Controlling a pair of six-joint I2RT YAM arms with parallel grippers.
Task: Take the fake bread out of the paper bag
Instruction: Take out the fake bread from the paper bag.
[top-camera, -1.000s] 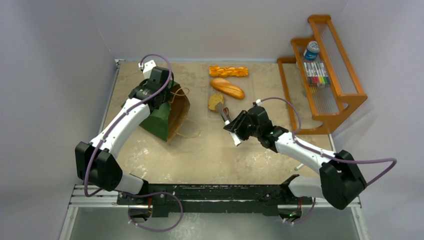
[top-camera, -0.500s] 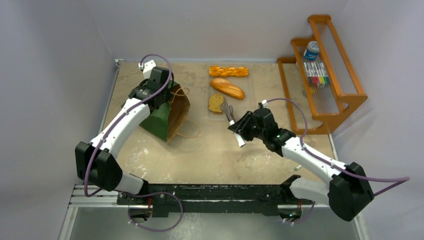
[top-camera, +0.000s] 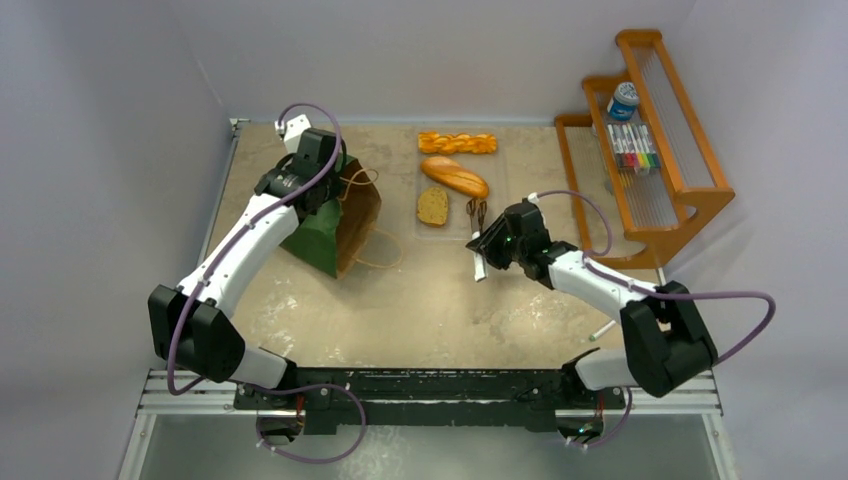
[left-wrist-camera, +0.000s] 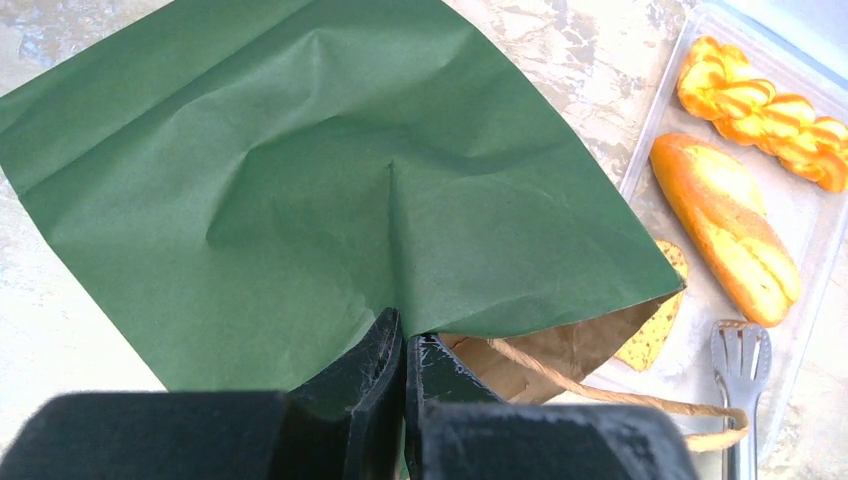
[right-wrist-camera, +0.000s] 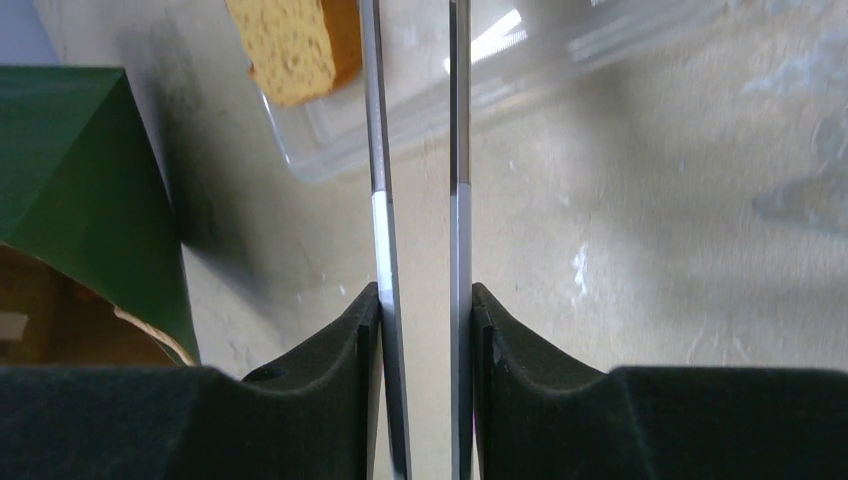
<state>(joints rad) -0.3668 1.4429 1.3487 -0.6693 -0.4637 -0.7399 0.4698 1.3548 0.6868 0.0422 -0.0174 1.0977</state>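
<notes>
Overhead, the paper bag (top-camera: 335, 225) lies at the left of the table (top-camera: 420, 300), its mouth turned toward the clear tray (top-camera: 495, 190). Three pieces of fake bread sit there in a row: braided stick (top-camera: 457, 143), oblong loaf (top-camera: 454, 176) and round slice (top-camera: 432, 206). The left gripper (top-camera: 325, 185) is at the bag's upper rim. The right gripper (top-camera: 484, 243) carries the tongs (top-camera: 475, 212), whose tips hang empty over the tray just beside the slice. Whether any bread remains inside the bag cannot be told from here.

From the left wrist, the left gripper (left-wrist-camera: 403, 345) is pinched together on the green edge of the paper bag (left-wrist-camera: 300, 190), lifting the mouth so the brown lining shows. A cord handle (left-wrist-camera: 600, 398) trails toward the tongs (left-wrist-camera: 738, 355). That pinch is best held firm and high, so the opening is wide for the tool.

From the right wrist, the right gripper (right-wrist-camera: 425, 300) is clamped on the two arms of the tongs (right-wrist-camera: 376, 150), with an empty gap between the arms. The round slice (right-wrist-camera: 295, 40) lies apart from them. To my judgement, the squeeze should ease so the tips spread. The tongs should then swing low to the bag's mouth, enter along the lining clear of the cord, and close only once a piece lies between the tips.
</notes>
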